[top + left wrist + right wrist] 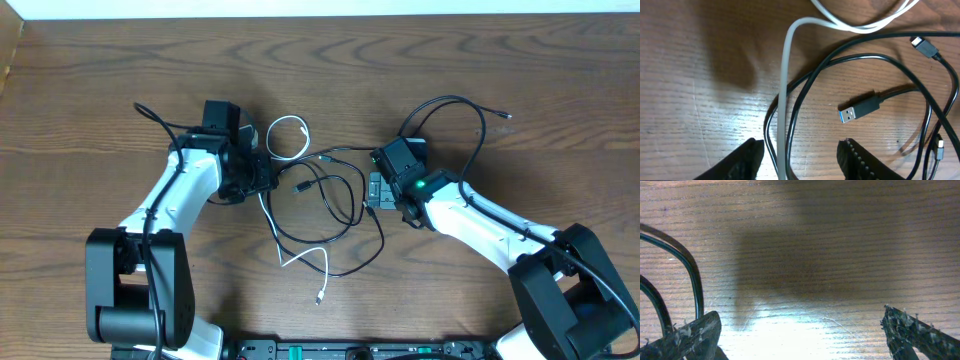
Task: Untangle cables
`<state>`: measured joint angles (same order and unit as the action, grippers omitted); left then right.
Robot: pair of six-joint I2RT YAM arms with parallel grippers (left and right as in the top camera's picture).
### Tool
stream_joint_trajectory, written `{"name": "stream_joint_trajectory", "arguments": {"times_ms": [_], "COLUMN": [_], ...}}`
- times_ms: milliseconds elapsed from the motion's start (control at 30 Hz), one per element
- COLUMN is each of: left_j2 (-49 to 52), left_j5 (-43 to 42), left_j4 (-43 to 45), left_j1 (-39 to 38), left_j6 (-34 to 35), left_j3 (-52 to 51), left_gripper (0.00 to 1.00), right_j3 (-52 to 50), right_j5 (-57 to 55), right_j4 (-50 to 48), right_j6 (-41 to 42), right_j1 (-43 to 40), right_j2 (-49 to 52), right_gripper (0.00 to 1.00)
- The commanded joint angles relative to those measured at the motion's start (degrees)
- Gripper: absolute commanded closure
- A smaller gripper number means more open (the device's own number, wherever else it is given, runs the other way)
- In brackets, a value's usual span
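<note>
Cables point(325, 200) lie tangled mid-way across the desk point(330, 80), nearer its front edge. Left end effector point(800, 157) apart, straddling white cable point(785, 75) and black strand point(767, 125) together. Risk: closing pinches both, and pulling tightens the tangle. Right end effector point(800, 330) apart over bare wood.

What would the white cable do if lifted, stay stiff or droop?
Probably droop: the white cable lies in loose curls, so it looks floppy. Thin, so likely light. It crosses the black cables, so lifting may drag them along.
</note>
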<state>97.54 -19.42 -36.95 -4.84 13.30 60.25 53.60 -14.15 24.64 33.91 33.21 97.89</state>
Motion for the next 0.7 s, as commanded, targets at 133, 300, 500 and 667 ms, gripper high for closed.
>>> {"name": "stream_joint_trajectory", "arguments": {"times_ms": [133, 300, 500, 667], "left_j2": [0.96, 0.98, 1.01, 1.55], "left_j5": [-0.98, -2.78, -8.79, -8.9], "left_j4": [1.31, 5.01, 9.14, 9.4], "left_j1": [-0.02, 0.02, 0.07, 0.57], "left_j6": [-0.31, -0.28, -0.31, -0.33], "left_j3": [-1.79, -4.09, -5.29, -5.33], "left_gripper": [0.51, 0.51, 0.51, 0.51], "right_j3": [0.04, 0.04, 0.04, 0.04], "right_j5": [-0.28, -0.28, -0.28, -0.28], "right_j4": [0.02, 0.02, 0.02, 0.02], "right_j6": [0.79, 0.79, 0.79, 0.79], "right_j1": [-0.11, -0.13, -0.13, -0.13], "right_j2": [0.33, 0.33, 0.33, 0.33], "right_gripper": [0.01, 0.01, 0.01, 0.01]}}
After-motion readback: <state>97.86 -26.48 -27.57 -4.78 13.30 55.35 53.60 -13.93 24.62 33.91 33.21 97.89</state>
